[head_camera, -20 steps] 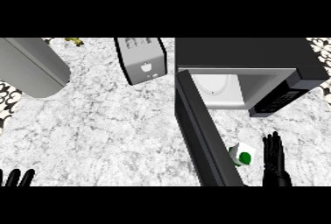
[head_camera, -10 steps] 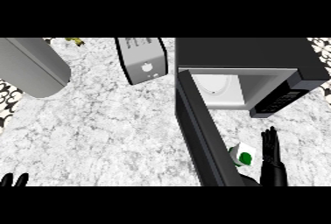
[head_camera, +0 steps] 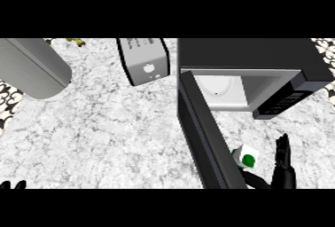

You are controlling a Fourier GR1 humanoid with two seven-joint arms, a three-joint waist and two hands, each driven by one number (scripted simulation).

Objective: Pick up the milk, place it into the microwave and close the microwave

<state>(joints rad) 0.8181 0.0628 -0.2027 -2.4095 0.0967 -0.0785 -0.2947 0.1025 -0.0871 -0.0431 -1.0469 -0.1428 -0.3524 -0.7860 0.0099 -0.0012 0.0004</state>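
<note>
A white milk carton (head_camera: 246, 157) with a green dot stands on the marble bench (head_camera: 111, 133), between the open microwave door (head_camera: 206, 137) and the right hand (head_camera: 283, 164), whose straight, spread fingers hold nothing. The microwave (head_camera: 252, 71) gapes, its cavity unfilled; grasping, loading and closing all remain. Since a second ago, the right hand has edged nearer the carton. The left hand (head_camera: 13, 184) shows only fingertips at the lower left edge, its state unclear.

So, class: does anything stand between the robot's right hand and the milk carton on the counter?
Nothing visible does. The right hand is open beside the milk carton, with bare counter between them.
</note>
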